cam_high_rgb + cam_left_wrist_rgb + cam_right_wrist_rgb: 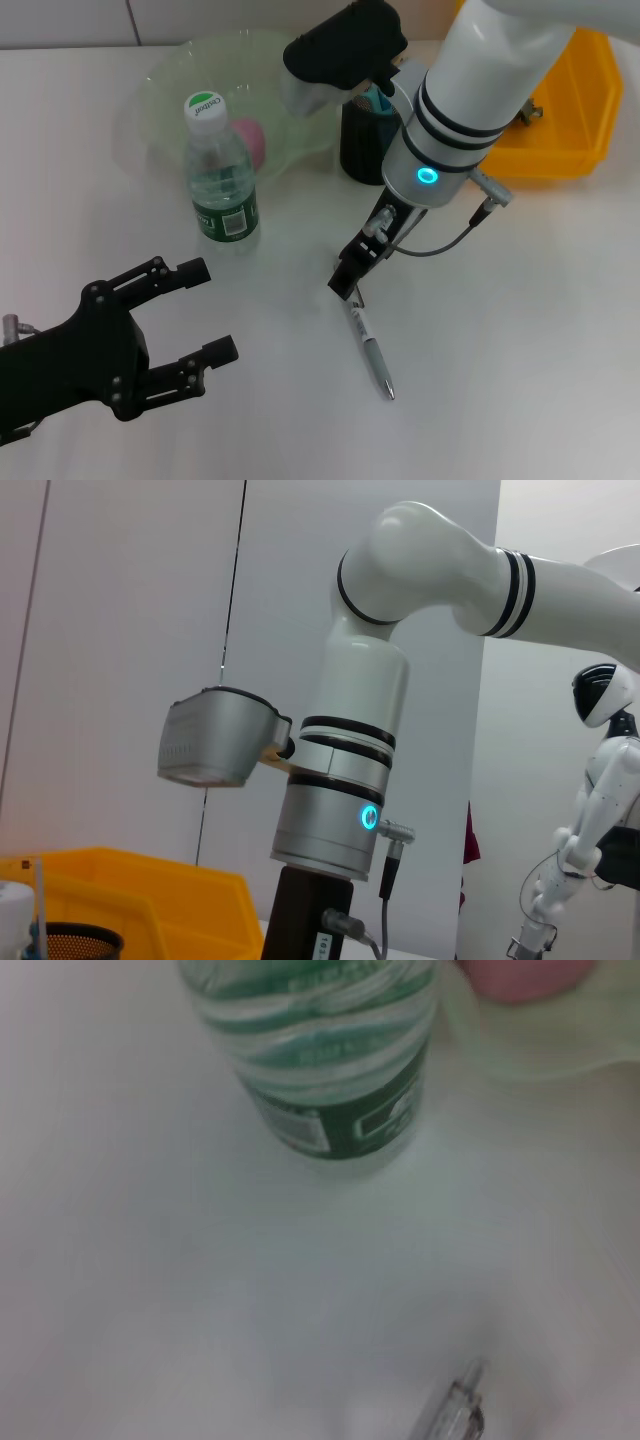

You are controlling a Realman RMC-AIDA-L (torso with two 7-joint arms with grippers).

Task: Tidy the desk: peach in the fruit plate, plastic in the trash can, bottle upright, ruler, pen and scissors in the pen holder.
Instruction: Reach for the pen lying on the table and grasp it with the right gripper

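A silver pen [372, 348] lies on the white desk; its end also shows in the right wrist view [452, 1418]. My right gripper [348, 280] is down at the pen's far end. The clear bottle [222, 180] with a green label stands upright [330, 1070]. Behind it the pink peach [249, 141] rests in the translucent green fruit plate [150, 110]. The black pen holder [362, 140] stands behind my right arm with something teal inside. My left gripper [205, 310] hovers open at the near left. Plastic, ruler and scissors cannot be made out.
A yellow bin [575, 110] stands at the back right, also visible in the left wrist view [150, 900]. My right arm [345, 780] rises steeply between the pen holder and the pen.
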